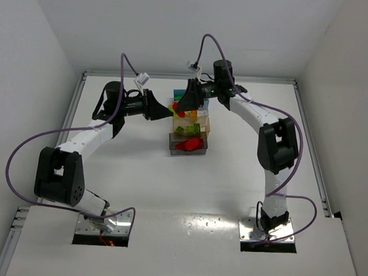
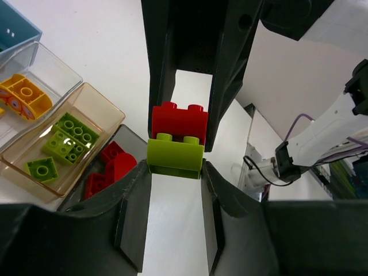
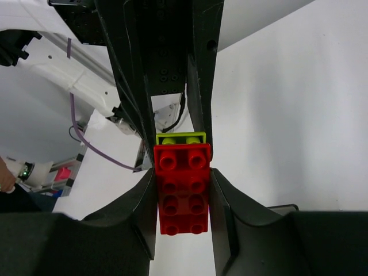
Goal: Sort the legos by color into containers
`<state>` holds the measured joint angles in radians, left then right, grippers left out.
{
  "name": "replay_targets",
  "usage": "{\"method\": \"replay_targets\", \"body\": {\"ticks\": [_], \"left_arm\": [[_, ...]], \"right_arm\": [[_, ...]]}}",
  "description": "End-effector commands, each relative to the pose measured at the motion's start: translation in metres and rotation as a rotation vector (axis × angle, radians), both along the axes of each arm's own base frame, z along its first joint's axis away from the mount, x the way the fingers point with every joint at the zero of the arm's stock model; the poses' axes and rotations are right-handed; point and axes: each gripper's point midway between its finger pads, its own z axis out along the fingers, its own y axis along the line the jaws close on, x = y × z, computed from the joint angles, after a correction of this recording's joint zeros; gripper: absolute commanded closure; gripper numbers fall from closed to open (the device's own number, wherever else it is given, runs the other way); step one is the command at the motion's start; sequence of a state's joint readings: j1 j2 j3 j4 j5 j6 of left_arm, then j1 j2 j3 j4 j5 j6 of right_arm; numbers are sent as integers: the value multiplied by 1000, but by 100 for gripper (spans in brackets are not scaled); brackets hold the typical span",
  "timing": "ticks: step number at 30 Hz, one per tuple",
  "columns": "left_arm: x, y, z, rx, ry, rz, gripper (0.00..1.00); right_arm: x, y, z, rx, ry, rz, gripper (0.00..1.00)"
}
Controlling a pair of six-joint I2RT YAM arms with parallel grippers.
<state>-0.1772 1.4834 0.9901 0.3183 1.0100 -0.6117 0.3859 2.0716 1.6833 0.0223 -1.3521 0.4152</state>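
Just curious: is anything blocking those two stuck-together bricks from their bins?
Nothing visible: the tan bin and grey bin lie open nearby. But the red brick, in the right gripper, and the green brick, in the left gripper, are joined.

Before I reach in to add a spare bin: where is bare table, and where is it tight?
Free: the wide strip of table between the grey bin and the near edge; also right of that bin, up to the right arm. Crowded: over the far bins, where the left end effector and right end effector both grip the red-green clump.
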Motion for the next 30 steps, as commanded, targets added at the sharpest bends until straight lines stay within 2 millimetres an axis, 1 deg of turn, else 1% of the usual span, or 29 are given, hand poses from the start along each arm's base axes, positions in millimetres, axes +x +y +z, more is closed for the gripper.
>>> {"method": "replay_targets", "body": {"ticks": [1,2,4,5,6,7,8,9,10,11,12,13,14,15,16,17,18,19,20,21,22,23,24,25,26,27,28,29,30], "left_arm": [[-13,4,-11,70,-50,2,79],[-17,6,-16,83,-50,9,79],[-21,9,-23,119,-41,10,79],[-23,12,-27,144,-68,16,79],[-23,14,-32,163,-68,20,79],[-27,15,-32,174,-65,15,79],[-26,16,-35,191,-76,19,79],[-26,18,-35,199,-85,25,79],[-26,19,-36,205,-76,33,79],[-25,20,-34,209,-84,46,79],[-20,24,-40,230,-75,85,79],[-16,26,-42,241,-75,109,79],[-9,28,-43,253,-73,132,79],[1,32,-46,276,-71,180,79],[7,34,-47,282,-55,207,79],[14,36,-48,288,-44,229,78],[29,39,-52,310,-32,266,76],[35,36,-52,318,-34,272,76],[42,36,-53,326,-25,283,76],[51,31,-56,335,-15,281,75],[56,30,-55,335,-15,281,75],[60,29,-58,339,-5,279,75],[66,25,-52,337,-21,281,75],[70,24,-52,338,-20,280,75],[71,18,-57,337,-11,261,75],[73,18,-57,333,-4,263,75],[74,13,-50,328,-19,257,75],[72,8,-56,332,-10,244,75],[75,8,-55,331,-11,244,75]], "right_arm": [[21,-19,17,29,-78,-57,97],[30,-29,16,23,-79,-91,97],[42,-41,9,1,-82,-145,97],[53,-51,4,-17,-86,-192,97],[56,-56,-2,-36,-88,-213,97],[51,-60,-13,-74,-106,-213,97],[55,-69,-19,-103,-130,-229,97],[58,-73,-30,-160,-157,-255,97],[47,-80,-42,-210,-201,-228,97],[45,-86,-45,-253,-240,-233,97],[38,-90,-52,-282,-255,-221,97],[26,-93,-61,-311,-285,-182,97],[17,-99,-75,-354,-276,-175,97],[7,-99,-73,-364,-298,-160,97],[2,-103,-77,-379,-325,-147,97],[-8,-110,-91,-419,-303,-141,97],[-13,-112,-94,-430,-310,-139,97],[-20,-112,-91,-436,-332,-132,97],[-26,-118,-101,-477,-326,-134,97],[-28,-116,-102,-482,-354,-125,97],[-34,-119,-106,-513,-359,-125,97],[-32,-120,-107,-523,-378,-136,97],[-33,-122,-108,-531,-387,-135,97],[-29,-122,-108,-534,-404,-143,97],[-30,-122,-110,-552,-421,-143,97],[-30,-122,-110,-552,-421,-143,97],[-28,-125,-112,-573,-426,-151,97],[-28,-121,-111,-567,-439,-146,97],[-25,-121,-116,-578,-439,-149,97]]}}
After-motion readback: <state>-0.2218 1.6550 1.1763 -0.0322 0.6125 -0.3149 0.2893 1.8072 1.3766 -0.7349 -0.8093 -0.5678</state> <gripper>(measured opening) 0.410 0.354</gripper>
